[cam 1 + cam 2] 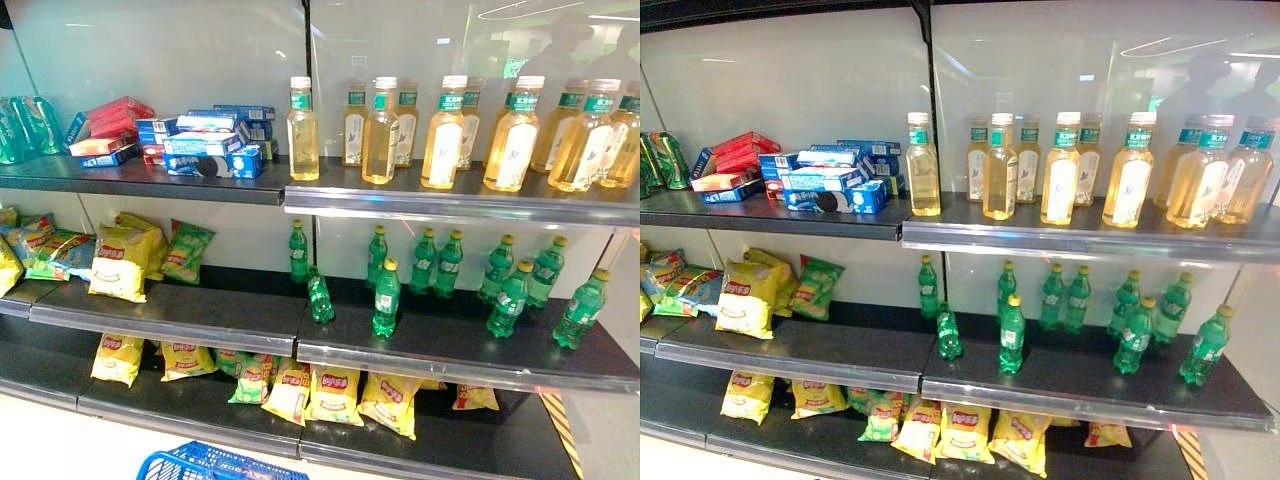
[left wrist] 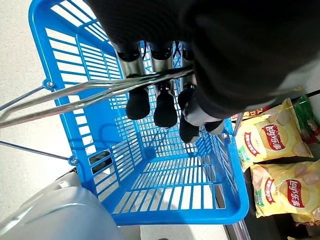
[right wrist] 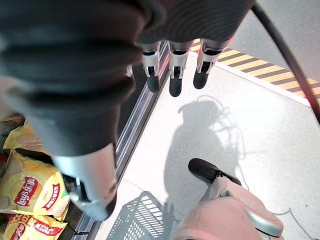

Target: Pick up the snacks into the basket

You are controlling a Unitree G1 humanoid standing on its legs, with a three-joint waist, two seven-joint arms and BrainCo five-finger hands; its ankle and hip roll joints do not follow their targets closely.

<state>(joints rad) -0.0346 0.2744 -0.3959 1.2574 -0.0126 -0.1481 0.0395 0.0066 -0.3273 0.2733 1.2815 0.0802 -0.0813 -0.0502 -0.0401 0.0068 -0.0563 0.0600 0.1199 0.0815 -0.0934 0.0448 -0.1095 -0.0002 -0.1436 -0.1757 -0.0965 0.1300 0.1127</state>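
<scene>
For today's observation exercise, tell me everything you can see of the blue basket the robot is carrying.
The blue basket looks like plastic, with slotted lattice walls and floor and a solid rim. It holds nothing yet. Thin metal wire handles hinge at its rim, and the left hand has its fingers curled around them, so the basket hangs above the pale floor beside the lowest shelf's yellow chip bags. Its corner shows in the left eye view.

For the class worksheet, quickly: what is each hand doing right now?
Left hand: fingers curled round the blue basket's wire handle.
Right hand: open, fingers relaxed, holding nothing.
</scene>
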